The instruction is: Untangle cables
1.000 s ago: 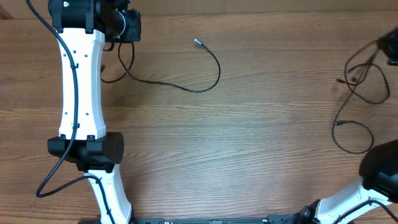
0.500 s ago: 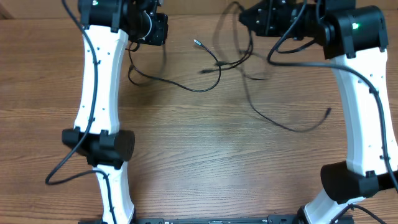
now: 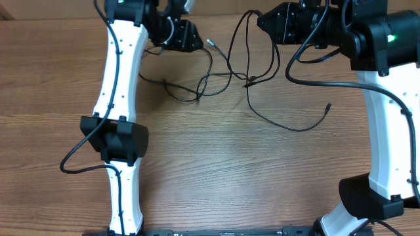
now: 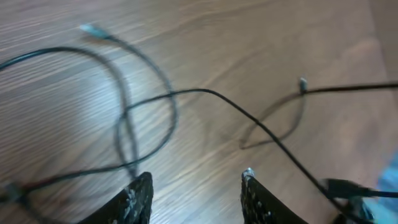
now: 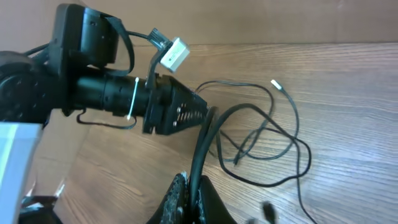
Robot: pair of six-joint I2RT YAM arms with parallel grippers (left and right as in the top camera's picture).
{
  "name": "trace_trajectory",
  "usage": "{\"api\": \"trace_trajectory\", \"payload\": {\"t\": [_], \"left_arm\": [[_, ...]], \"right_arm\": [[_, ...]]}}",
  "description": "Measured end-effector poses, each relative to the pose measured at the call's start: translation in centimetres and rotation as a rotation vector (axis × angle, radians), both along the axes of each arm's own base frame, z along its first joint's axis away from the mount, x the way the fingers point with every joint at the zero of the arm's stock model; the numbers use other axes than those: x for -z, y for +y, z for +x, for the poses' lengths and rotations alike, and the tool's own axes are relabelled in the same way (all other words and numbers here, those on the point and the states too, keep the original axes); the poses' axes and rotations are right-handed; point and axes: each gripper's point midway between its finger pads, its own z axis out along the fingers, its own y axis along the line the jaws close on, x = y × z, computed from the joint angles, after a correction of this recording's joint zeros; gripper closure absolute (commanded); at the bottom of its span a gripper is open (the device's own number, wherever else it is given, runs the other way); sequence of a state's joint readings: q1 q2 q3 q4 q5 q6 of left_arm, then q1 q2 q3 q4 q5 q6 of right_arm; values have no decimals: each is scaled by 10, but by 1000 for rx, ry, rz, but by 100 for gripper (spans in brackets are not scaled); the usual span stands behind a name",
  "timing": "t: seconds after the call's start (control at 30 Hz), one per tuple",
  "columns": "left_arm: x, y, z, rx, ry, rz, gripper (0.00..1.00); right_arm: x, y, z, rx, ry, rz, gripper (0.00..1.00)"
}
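Observation:
Several thin black cables [image 3: 231, 71] lie looped and crossed on the wooden table between my two grippers. One metal-tipped plug [image 3: 210, 43] lies near the left gripper, and another cable end [image 3: 327, 106] lies to the right. My left gripper [image 3: 194, 38] is open and empty over the tangle's left side; its wrist view shows the open jaws [image 4: 196, 186] above crossing cables [image 4: 186, 93]. My right gripper [image 3: 264, 22] is at the back of the table. In its wrist view the jaws [image 5: 194, 190] are shut on a black cable [image 5: 205, 134] that runs down to the tangle.
The wooden table [image 3: 216, 164] spreads out in front of the tangle. The white left arm [image 3: 118, 85] stands along the left side and the white right arm [image 3: 384, 111] along the right. The left gripper's body [image 5: 155, 106] shows close by in the right wrist view.
The right arm has brought its cables from the right edge to the back middle, onto the left cable. The left gripper has shifted right. The loops have bunched closer together.

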State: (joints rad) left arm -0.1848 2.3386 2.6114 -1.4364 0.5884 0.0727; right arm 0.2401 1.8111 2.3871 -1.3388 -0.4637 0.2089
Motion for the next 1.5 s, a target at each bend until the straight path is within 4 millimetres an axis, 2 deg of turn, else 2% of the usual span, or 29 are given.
{"api": "trace_trajectory", "payload": {"t": [0.2, 0.3, 0.4, 0.5, 0.6, 0.7, 0.83, 1.03, 1.07, 1.23, 1.3, 1.33, 1.5], "left_arm": [[-6, -75, -32, 240, -87, -7, 54], [-13, -91, -41, 299, -156, 42, 53], [-39, -86, -42, 305, -256, 68, 53], [-73, -70, -43, 275, -354, 95, 51], [-92, -61, -49, 256, -391, 106, 50], [-90, -60, -53, 270, -385, 127, 50], [-91, -76, -62, 316, -403, 124, 50], [-92, -89, -72, 367, -407, 99, 53], [-92, -90, -73, 371, -407, 95, 54], [-94, -91, -72, 375, -417, 91, 76], [-94, -91, -69, 372, -428, 93, 87], [-95, -91, -68, 368, -430, 95, 96], [-90, -91, -61, 350, -431, 112, 96]], "right_arm": [[6, -8, 2, 38, 10, -36, 96], [11, -13, 1, 62, 28, -64, 96], [12, -15, 2, 73, 27, -74, 96], [12, -16, 3, 78, 24, -78, 96], [12, -16, 3, 79, 24, -78, 96], [12, -16, 3, 78, 25, -78, 96], [12, -14, 2, 70, 25, -70, 96], [11, -12, 1, 57, 29, -58, 96], [10, -9, -1, 43, 30, -46, 96], [6, 0, -7, -6, 42, -4, 96], [5, 4, -10, -29, 48, 16, 96], [4, 5, -11, -35, 49, 21, 96], [3, 8, -13, -56, 53, 40, 96]]}}
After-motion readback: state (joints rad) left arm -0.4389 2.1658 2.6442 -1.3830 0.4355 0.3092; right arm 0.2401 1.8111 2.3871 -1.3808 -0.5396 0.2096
